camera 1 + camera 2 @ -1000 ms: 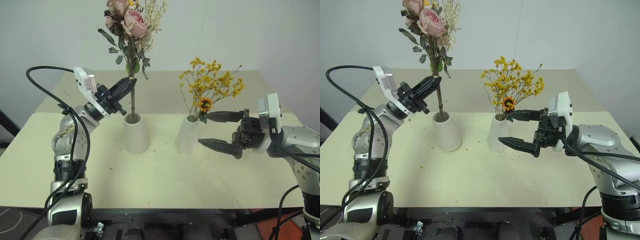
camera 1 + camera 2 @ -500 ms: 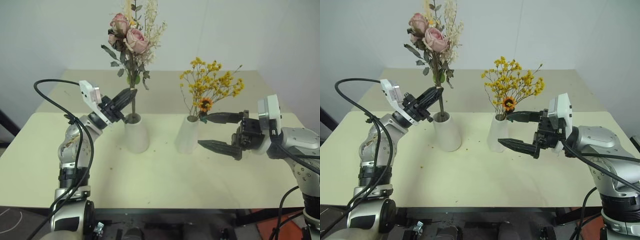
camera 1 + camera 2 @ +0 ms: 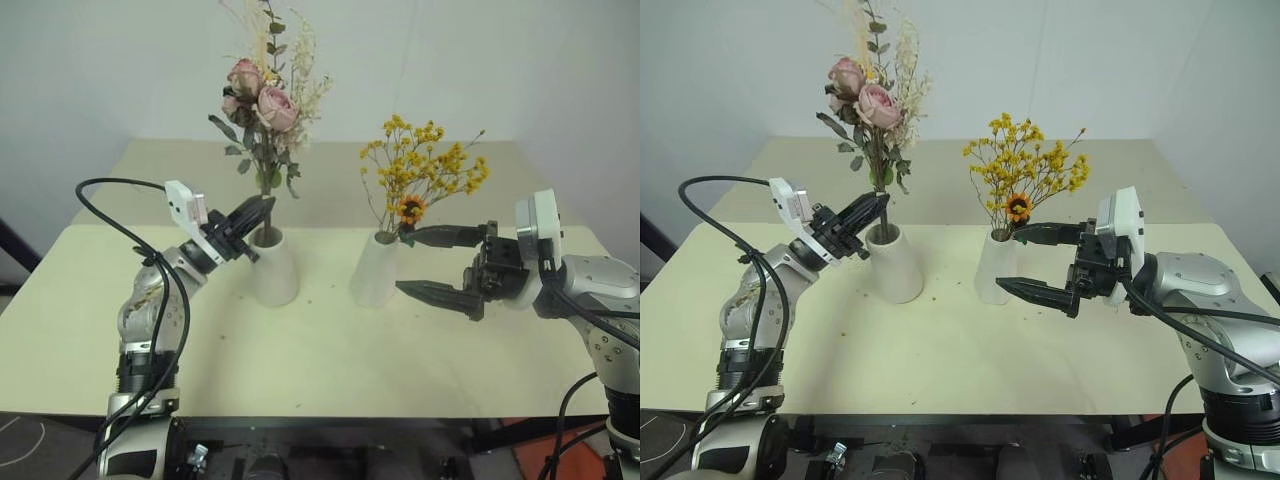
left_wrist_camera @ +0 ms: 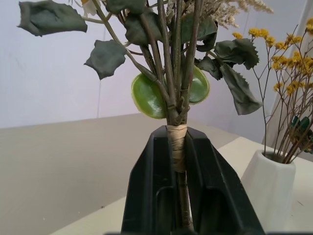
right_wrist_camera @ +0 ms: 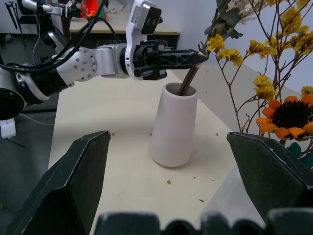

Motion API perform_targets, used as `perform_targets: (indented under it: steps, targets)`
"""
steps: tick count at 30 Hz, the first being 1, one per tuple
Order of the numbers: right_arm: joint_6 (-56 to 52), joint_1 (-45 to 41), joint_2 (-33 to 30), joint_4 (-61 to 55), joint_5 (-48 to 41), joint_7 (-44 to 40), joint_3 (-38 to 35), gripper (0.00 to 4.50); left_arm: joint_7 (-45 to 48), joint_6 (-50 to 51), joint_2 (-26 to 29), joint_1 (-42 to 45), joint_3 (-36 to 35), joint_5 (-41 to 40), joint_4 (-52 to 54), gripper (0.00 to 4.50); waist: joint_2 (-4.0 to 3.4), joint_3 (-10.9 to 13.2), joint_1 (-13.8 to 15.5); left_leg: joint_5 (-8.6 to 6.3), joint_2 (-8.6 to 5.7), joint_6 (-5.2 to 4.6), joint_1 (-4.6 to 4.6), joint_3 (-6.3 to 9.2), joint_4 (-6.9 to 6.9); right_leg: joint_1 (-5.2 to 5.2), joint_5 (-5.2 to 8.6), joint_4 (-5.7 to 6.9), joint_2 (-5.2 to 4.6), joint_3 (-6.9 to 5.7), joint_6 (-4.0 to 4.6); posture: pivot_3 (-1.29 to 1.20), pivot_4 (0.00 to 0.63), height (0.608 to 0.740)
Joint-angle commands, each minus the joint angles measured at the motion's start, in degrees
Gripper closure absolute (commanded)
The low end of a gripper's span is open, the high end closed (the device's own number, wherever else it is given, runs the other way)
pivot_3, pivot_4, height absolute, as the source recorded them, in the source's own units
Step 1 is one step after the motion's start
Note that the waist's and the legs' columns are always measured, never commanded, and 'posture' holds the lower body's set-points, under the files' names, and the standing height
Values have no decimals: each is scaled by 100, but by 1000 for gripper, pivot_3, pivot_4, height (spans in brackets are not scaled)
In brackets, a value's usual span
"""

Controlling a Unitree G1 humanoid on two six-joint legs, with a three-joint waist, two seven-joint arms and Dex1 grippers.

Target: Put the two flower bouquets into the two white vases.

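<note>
On the left half of the cream table [image 3: 300, 350], the left gripper [image 3: 262, 207] pinches the stem of the rose bouquet [image 3: 262, 100] just above the mouth of the wider vase [image 3: 273, 265]. In the left wrist view its two black fingers [image 4: 205, 186] press against the taped part of the stem, with green leaves fanning out above them. The lower end of the stem is already inside the vase, and the pink roses and pale sprigs rise high over it, leaning a little. This vase stands upright near the middle of the table, slightly left of centre.

Just beside it, to the right, stands the slimmer vase [image 3: 374, 270], also upright, holding the yellow bouquet [image 3: 425, 165] with its orange flower [image 3: 410, 209] low in the bunch, close to the vase's mouth. The two vases are near each other but apart.

On the right half, the right gripper [image 3: 425, 262] points sideways toward the slimmer vase with its fingers spread wide, one above the other, holding nothing. Its fingertips are close to the vase and the orange flower; I cannot tell whether the upper one touches the bouquet.
</note>
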State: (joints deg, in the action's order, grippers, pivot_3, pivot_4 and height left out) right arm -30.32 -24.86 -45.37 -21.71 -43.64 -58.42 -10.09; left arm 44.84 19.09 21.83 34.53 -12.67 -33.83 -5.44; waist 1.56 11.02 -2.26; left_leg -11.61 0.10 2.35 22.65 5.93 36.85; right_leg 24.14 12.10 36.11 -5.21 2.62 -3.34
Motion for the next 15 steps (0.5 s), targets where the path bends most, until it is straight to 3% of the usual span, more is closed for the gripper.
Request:
perform_targets:
  steps: [1,10,15]
  targets:
    - [41,-29,-22,-147,-101,51,-196,0,43,265,183,-55,-27,-198,437,3098,0,0,-9,0,0,0,-1,0,0,0,0,0,0,0,0,0,150,740]
    - [29,37,-33,-196,-124,96,-218,0,-139,1354,942,-930,-393,-898,2060,152,0,0,-45,0,2,0,-1,0,-1,1,0,0,0,2,0,0,150,740]
    - [40,92,-40,-193,-116,113,-212,0,-244,1947,1588,-1795,-951,-1420,2845,49,0,0,-23,0,3,0,-8,-1,-1,-2,1,2,1,3,0,0,150,740]
